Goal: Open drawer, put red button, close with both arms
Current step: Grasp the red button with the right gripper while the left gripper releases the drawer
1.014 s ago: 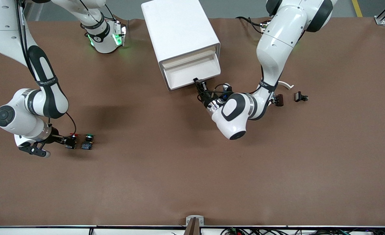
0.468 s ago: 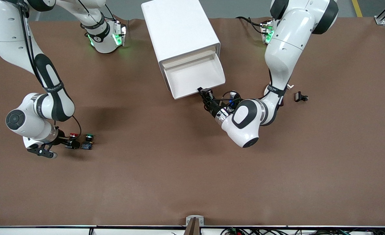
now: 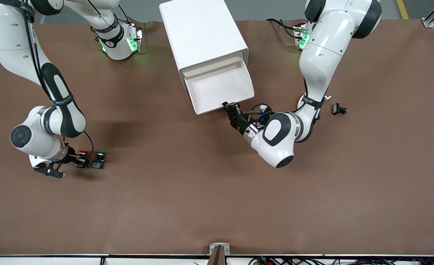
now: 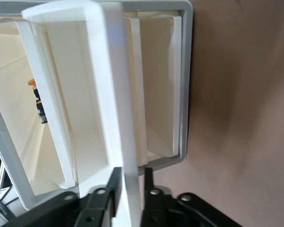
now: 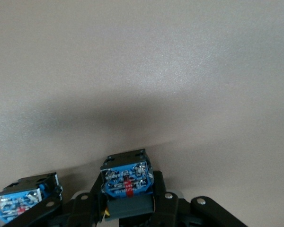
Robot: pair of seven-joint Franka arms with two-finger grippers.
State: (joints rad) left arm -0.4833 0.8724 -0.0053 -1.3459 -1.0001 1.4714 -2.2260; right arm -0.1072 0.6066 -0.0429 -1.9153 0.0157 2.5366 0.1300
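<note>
The white cabinet [image 3: 202,33] stands near the arms' bases, and its top drawer [image 3: 220,88] is pulled out and shows a bare floor. My left gripper [image 3: 227,105] [image 4: 131,175] sits at the drawer's front lip [image 4: 128,142]. One finger is on each side of the lip, and a thin gap shows on one side. Toward the right arm's end of the table, my right gripper [image 3: 79,161] [image 5: 127,189] is shut on the red button [image 3: 83,152], clamping its blue base [image 5: 125,179]. The green-capped twin [image 3: 99,154] [image 5: 19,203] stands right beside it.
A small black part [image 3: 339,109] and a white curved piece [image 3: 325,96] lie on the brown table [image 3: 217,191] toward the left arm's end. A metal bracket [image 3: 219,250] sits at the table's edge nearest the front camera.
The left gripper drew the drawer out farther, then its jaws eased off the lip. The right gripper shifted slightly toward the red button and closed on it.
</note>
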